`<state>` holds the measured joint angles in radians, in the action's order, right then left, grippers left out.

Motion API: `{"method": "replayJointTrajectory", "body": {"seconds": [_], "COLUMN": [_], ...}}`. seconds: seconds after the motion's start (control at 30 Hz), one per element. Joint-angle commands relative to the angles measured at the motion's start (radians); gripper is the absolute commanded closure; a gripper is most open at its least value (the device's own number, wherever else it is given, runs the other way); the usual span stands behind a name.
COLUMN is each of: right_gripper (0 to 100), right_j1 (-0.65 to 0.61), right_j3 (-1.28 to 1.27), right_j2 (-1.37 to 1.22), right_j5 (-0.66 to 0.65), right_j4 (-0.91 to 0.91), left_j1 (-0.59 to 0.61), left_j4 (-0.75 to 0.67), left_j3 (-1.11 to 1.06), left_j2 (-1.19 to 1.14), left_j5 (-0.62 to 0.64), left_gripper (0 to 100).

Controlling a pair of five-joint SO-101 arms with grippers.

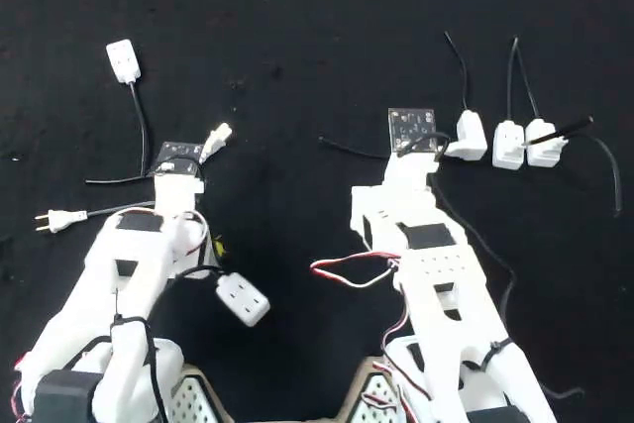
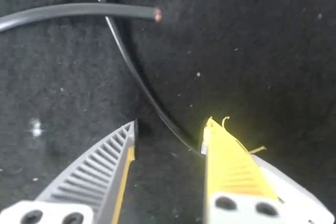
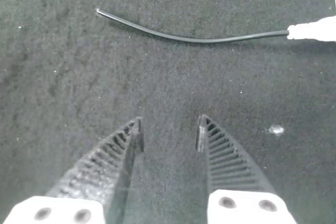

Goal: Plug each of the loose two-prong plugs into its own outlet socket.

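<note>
Left pincer was parted over the black desk, gripping nothing; a thin cord ran beside one finger. Right pincer, well apart from the left pincer, likewise gaped empty. Loose two-prong plug lay unplugged near the left pincer, as did an outlet socket.

— The tablecloth is plain black, and so is the cord.
— The outlet sockets and arms are white. The left gripper has one yellow finger and one grey, ribbed.
— The right gripper: ribbed, perhaps black.
</note>
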<state>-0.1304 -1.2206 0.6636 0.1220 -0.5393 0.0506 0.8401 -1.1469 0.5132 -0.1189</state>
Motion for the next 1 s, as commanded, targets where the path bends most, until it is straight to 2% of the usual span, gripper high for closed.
{"method": "replayJointTrajectory", "body": {"seconds": [0.0,0.2,0.43,0.53,0.67,0.77,0.9,0.97], "right_gripper": [83.2,83.2,83.2,83.2,83.2,83.2,83.2,83.2], "right_j1": [0.012,0.012,0.012,0.012,0.012,0.012,0.014,0.02], "right_j3": [0.054,0.054,0.054,0.054,0.056,0.056,0.056,0.061], "right_j2": [0.033,0.033,0.033,0.033,0.033,0.033,0.033,0.033], "right_j5": [0.009,0.009,0.009,0.009,0.009,0.009,0.009,0.009], "right_j4": [0.006,0.006,0.006,0.006,0.006,0.006,0.006,0.006], "left_j1": [0.07,0.073,0.079,0.076,0.076,0.074,0.062,0.022], "left_j4": [0.017,0.094,0.359,0.486,0.614,0.62,0.476,0.411], "left_j3": [0.027,0.128,0.352,0.387,0.329,0.251,0.153,0.114], "left_j2": [0.008,0.008,0.008,-0.002,0.005,0.006,0.006,0.006], "left_j5": [-0.068,-0.106,-0.141,-0.316,-0.628,-0.735,-0.733,-0.678], "left_gripper": [80,80,79,79,80,80,80,80]}}
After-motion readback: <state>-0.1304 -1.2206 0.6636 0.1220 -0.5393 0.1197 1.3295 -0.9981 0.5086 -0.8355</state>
